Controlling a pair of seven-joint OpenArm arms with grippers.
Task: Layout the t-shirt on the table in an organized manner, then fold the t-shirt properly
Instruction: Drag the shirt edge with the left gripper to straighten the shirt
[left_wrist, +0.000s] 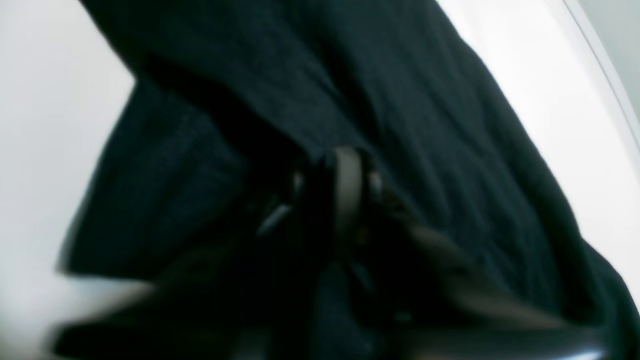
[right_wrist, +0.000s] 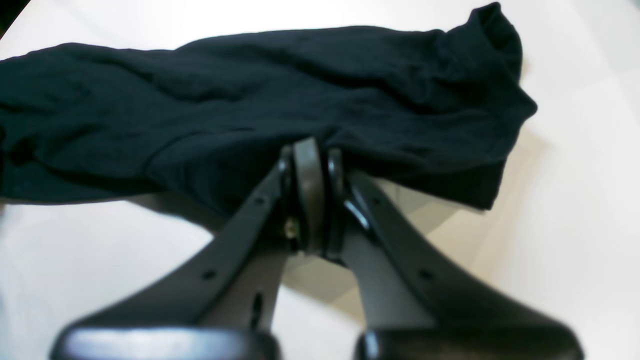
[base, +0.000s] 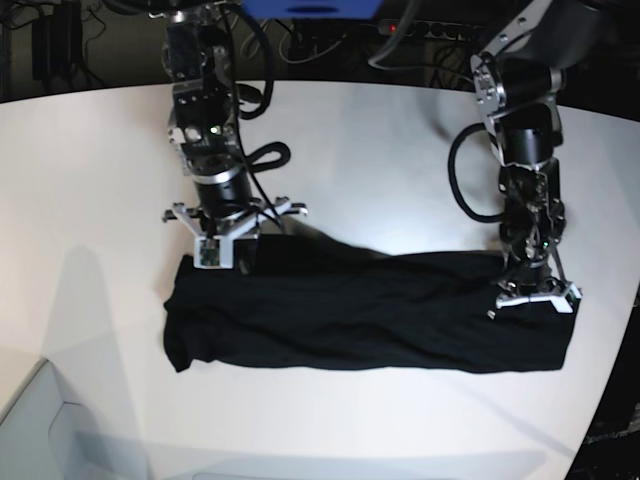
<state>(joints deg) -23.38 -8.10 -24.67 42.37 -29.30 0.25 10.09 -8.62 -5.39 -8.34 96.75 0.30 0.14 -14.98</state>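
Fingertips of the right gripper (right_wrist: 311, 162) press together on the edge of the black t-shirt (base: 365, 315), pinching a fold of cloth, as we see in the right wrist view. In the blurred left wrist view the left gripper (left_wrist: 347, 172) looks clenched on the fabric too, though we cannot be sure. We see the shirt lying as a long rumpled band across the white table (base: 380, 150), one arm at each end.
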